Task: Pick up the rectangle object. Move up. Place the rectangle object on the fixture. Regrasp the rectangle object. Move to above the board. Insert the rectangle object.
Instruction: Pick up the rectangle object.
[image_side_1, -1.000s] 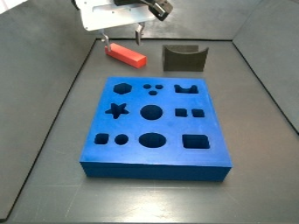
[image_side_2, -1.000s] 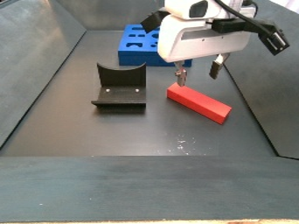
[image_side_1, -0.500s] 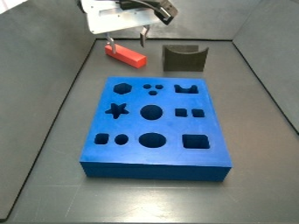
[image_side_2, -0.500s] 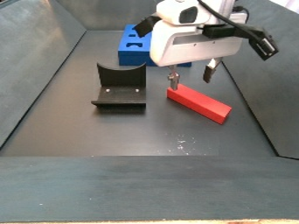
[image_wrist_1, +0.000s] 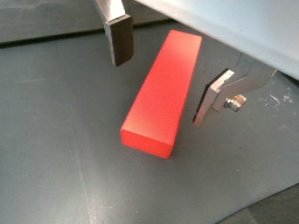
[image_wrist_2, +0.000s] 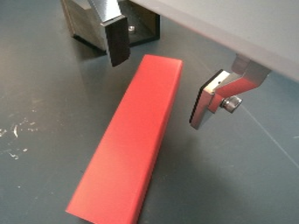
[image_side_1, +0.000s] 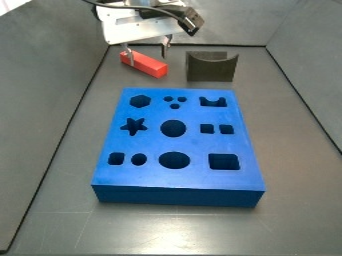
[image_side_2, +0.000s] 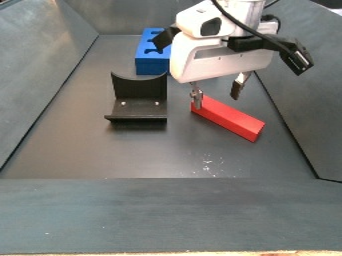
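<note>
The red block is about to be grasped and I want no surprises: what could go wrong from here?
1. The end effector straddles the rectangle object near its middle, but the free ends may still sag or swing on lifting.
2. In both wrist views the fingers stand apart from the block, open; closing from uneven gaps could push it sideways on the floor.
3. The fixture stands close beside; a swinging block could strike it.

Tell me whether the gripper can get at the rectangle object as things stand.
Probably yes. The gripper is open, one finger on each side of the rectangle object, which lies flat on the floor with nothing between them in both wrist views.
</note>
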